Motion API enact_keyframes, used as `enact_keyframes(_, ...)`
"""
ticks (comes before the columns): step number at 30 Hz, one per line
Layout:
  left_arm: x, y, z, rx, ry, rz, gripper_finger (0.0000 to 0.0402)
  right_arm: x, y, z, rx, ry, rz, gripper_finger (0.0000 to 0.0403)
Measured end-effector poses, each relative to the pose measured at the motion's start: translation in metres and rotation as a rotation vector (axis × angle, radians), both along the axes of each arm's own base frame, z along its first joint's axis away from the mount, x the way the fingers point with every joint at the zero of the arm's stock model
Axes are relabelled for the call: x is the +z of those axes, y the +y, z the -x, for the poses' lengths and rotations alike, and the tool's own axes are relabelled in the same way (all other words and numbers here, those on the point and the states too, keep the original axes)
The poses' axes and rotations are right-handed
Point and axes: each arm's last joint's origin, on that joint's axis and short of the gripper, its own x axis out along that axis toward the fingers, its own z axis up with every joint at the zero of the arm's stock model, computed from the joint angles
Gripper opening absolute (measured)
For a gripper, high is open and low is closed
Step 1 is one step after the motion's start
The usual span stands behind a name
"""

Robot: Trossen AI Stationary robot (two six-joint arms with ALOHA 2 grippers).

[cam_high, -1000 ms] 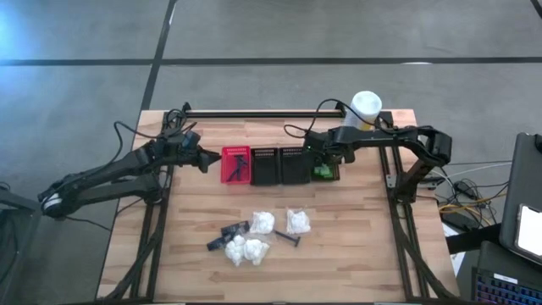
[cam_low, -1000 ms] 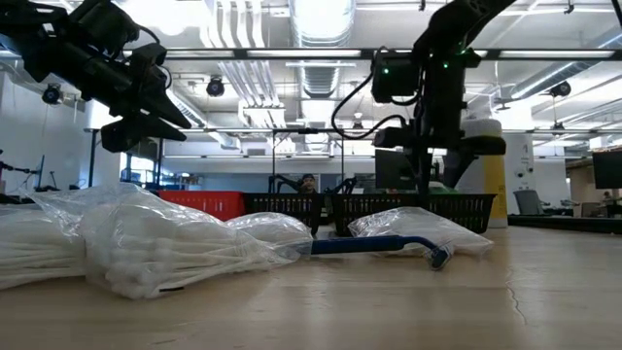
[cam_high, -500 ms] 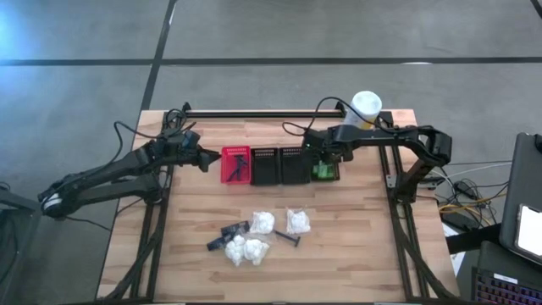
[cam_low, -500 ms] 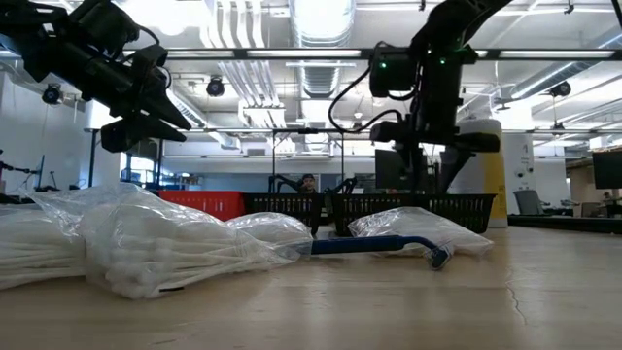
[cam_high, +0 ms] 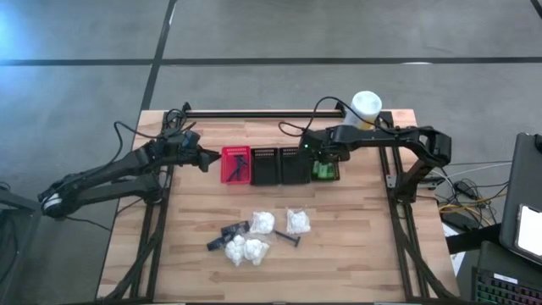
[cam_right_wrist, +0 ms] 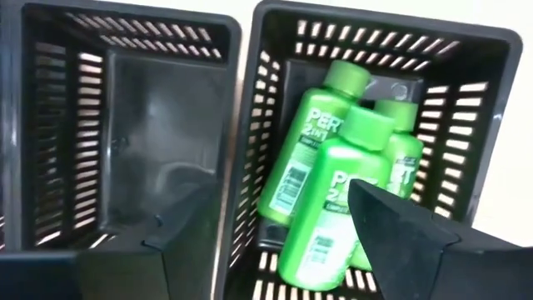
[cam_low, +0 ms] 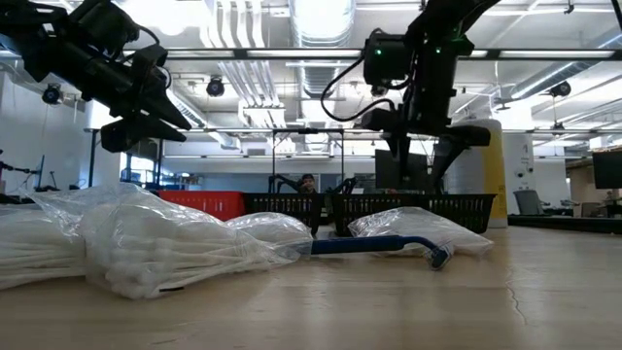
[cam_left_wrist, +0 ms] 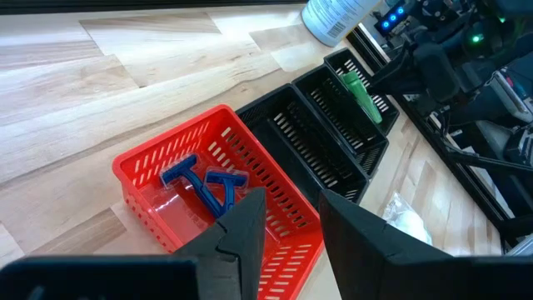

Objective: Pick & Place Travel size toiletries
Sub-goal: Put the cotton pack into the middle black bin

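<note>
Three green bottles [cam_right_wrist: 333, 167] lie in the rightmost black basket [cam_high: 324, 170]. My right gripper [cam_right_wrist: 287, 237] hangs open just above them, touching nothing. Two blue razors [cam_left_wrist: 204, 185] lie in the red basket [cam_high: 236, 164]. My left gripper [cam_left_wrist: 291, 229] hovers open by that basket's left side [cam_high: 204, 158]. On the bare wood nearer the front lie several white plastic-wrapped bundles [cam_high: 262, 223] [cam_high: 298, 222] [cam_high: 243, 250] and slim dark razors [cam_high: 235, 230] [cam_high: 287, 240]. In the low view a blue-handled razor [cam_low: 389, 245] rests flat beside the bundles [cam_low: 146, 243].
Two empty black baskets [cam_high: 265, 165] [cam_high: 294, 165] stand between the red basket and the basket with the bottles. A tall white-and-yellow canister [cam_high: 366, 108] stands at the far right. A black rail [cam_high: 254, 113] runs along the far edge. Bare wood lies at the near left [cam_high: 169, 254].
My right gripper has risen above the basket with the green bottles and shifted a little toward the table's left. A green bottle has gone down from my right gripper into that basket. The left arm and the other items have stayed where they were.
</note>
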Motion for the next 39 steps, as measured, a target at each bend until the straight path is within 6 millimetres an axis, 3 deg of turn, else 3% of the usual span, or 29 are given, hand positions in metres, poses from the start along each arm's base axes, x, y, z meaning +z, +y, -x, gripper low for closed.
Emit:
enact_keyframes(11,0.0,0.0,0.0,0.0,0.0,0.0,0.012,0.0,0.027,-0.007,-0.003,-0.02,-0.018,0.029)
enact_keyframes(26,0.0,0.0,0.0,0.0,0.0,0.0,0.012,0.001,0.084,-0.017,-0.019,-0.087,-0.064,0.0299)
enact_keyframes(33,0.0,0.0,0.0,0.0,0.0,0.0,0.012,0.004,0.112,-0.031,0.114,-0.223,-0.061,0.0272)
enact_keyframes(39,0.0,0.001,0.0,0.031,0.009,-0.013,0.012,0.001,0.136,-0.047,0.384,-0.328,0.005,0.0244)
